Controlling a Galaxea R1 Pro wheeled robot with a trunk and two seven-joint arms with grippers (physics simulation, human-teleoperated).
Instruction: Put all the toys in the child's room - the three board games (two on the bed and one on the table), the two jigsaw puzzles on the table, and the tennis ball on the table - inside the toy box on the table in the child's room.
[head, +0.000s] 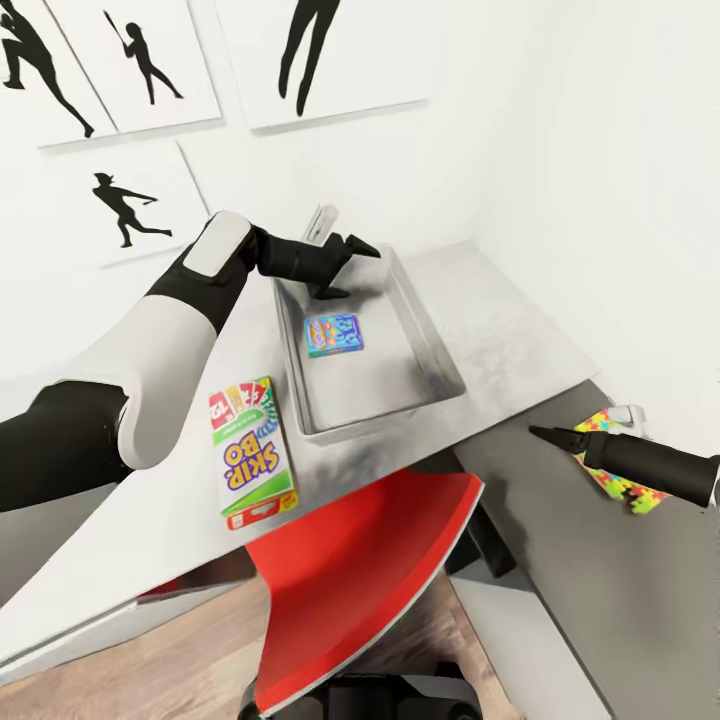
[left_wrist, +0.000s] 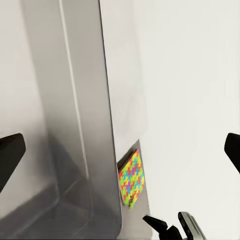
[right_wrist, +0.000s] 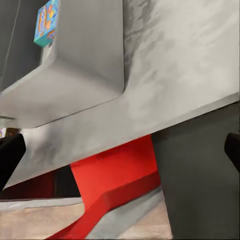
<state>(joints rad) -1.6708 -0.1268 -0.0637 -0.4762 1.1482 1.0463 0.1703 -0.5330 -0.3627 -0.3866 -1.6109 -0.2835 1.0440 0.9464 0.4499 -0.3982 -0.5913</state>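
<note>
The grey toy box (head: 440, 360) sits on the pale table (head: 520, 330), and the blue cartoon board game (head: 333, 335) lies flat inside it. Beside the box lies the SKIP-BO board game (head: 250, 450). My left gripper (head: 352, 272) hovers open over the box's far end, its fingertips (left_wrist: 10, 152) wide apart with nothing between them. The thin pale flat thing (head: 322, 222) behind it is part of the gripper. One jigsaw puzzle (head: 625, 480) lies on the darker wing under my right arm. My right gripper (head: 552, 436) is open and empty. The tennis ball and bed are out of view.
A red chair (head: 350, 570) is tucked under the table's front edge between my arms. White walls with silhouette posters (head: 130, 200) close in behind and to the right of the table. Wooden floor (head: 150, 670) shows below. The left wrist view catches the puzzle (left_wrist: 131, 178) past the box wall (left_wrist: 80, 100).
</note>
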